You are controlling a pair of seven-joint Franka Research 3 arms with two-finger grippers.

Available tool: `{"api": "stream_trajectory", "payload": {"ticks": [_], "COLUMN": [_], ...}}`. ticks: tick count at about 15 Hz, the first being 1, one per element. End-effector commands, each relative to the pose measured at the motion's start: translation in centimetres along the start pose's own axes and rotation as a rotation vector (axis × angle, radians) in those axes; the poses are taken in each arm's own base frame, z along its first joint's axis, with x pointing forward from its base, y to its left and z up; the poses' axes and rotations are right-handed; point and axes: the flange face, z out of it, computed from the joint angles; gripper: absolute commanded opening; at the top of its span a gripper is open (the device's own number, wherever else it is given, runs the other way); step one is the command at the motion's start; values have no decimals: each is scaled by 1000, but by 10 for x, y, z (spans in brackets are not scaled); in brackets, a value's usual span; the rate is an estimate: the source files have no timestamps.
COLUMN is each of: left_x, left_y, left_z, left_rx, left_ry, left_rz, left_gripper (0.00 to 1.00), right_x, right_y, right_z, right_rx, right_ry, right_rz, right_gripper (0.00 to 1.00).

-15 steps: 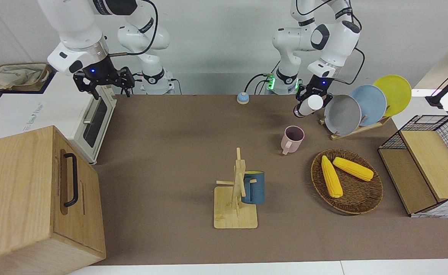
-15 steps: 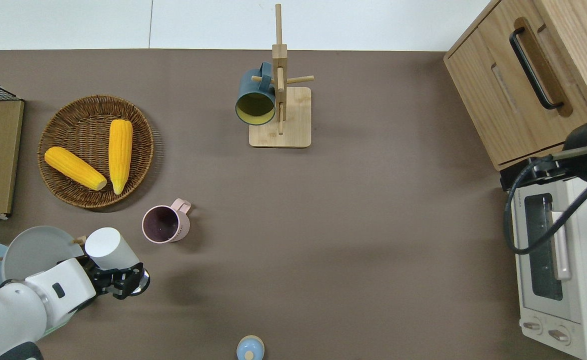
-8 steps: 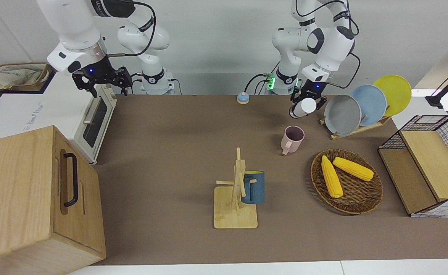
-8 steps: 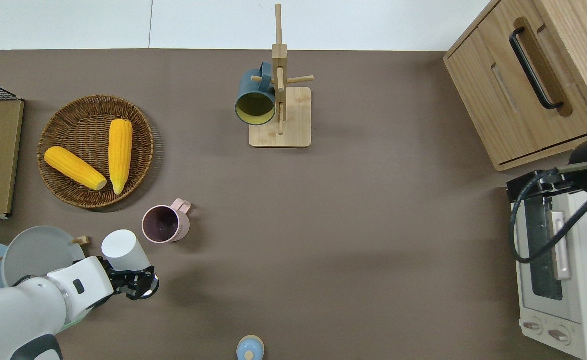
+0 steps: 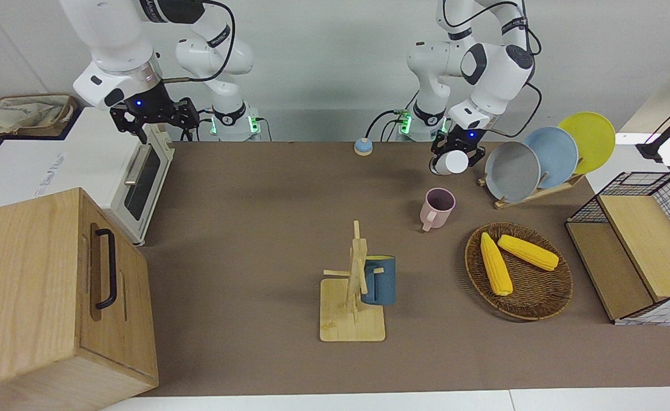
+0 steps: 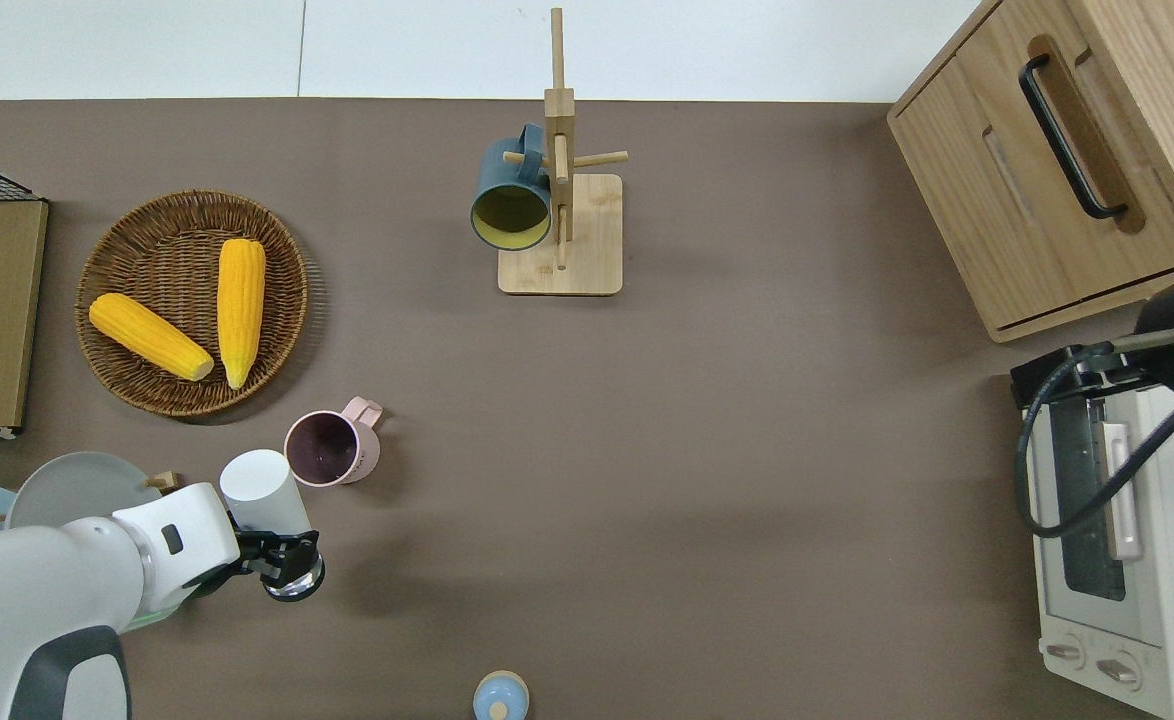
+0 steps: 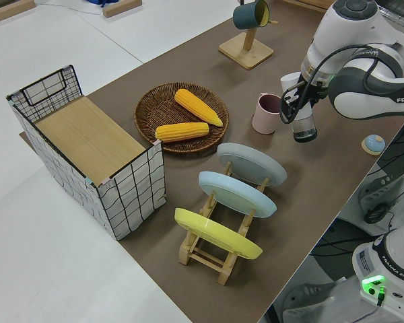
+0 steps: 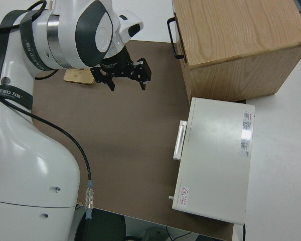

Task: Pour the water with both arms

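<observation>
One left claw (image 6: pixel 282 555) grips a tilted white cup (image 6: pixel 262 487) beside the pink mug (image 6: pixel 325 449); right claw (image 8: pixel 125 75) gapes empty.

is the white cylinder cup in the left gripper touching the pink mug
Cannot tell. The overhead view shows the white cylinder cup meeting the pink mug rim, but the left gripper holds it aloft.

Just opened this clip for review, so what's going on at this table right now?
The left gripper holds a white cup tilted slightly in the air, close to a pink mug that stands upright on the brown table. No water is visible. The right gripper is open and empty, up near the white toaster oven.
</observation>
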Motion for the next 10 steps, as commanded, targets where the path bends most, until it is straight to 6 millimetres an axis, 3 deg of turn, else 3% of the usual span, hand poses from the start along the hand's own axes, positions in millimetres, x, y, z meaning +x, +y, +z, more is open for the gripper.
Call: {"api": "stream_trajectory", "payload": {"ticks": [1, 10], "left_x": [14, 33], "left_y": [-2, -5], "left_z": [-6, -2], "left_rx": [-1, 63], "left_ry": [-30, -164], "left_rz": [2, -9], "left_gripper": [0, 0], "right_x": [-6, -5], "right_y": [-6, -10], "right_z": [-6, -7], "right_rx": [1, 13], "right_ry": [9, 15], "right_rz": [-18, -27], "right_gripper": [987, 987]}}
